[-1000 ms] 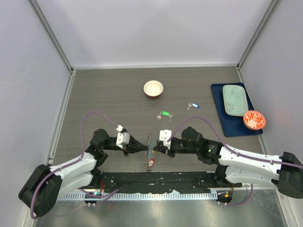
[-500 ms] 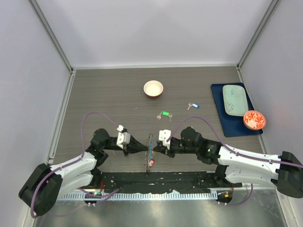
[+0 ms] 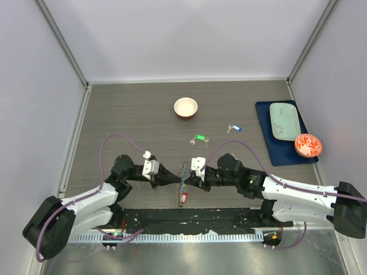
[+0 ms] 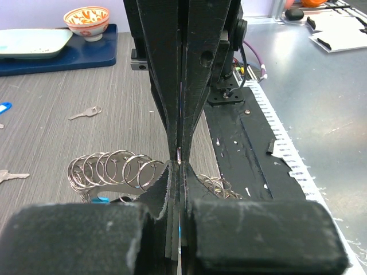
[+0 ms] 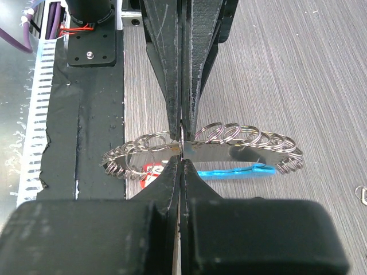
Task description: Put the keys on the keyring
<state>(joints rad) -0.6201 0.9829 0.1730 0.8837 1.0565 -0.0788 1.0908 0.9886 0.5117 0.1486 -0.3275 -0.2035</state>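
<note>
Both clamped on the silvery coiled-wire keyring (image 5: 241, 134), left gripper (image 3: 174, 180) and right gripper (image 3: 188, 182) meet near the grey table's (image 3: 126, 114) six-o'clock edge; open tabletop lies toward twelve.

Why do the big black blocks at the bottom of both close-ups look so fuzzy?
Left wrist view: the near fingers sit too close to the lens, so they blur; the keyring is sharp. Right wrist view: same blur on its fingers, bright glints on the ring coils. Top view: even light, soft shadows.
</note>
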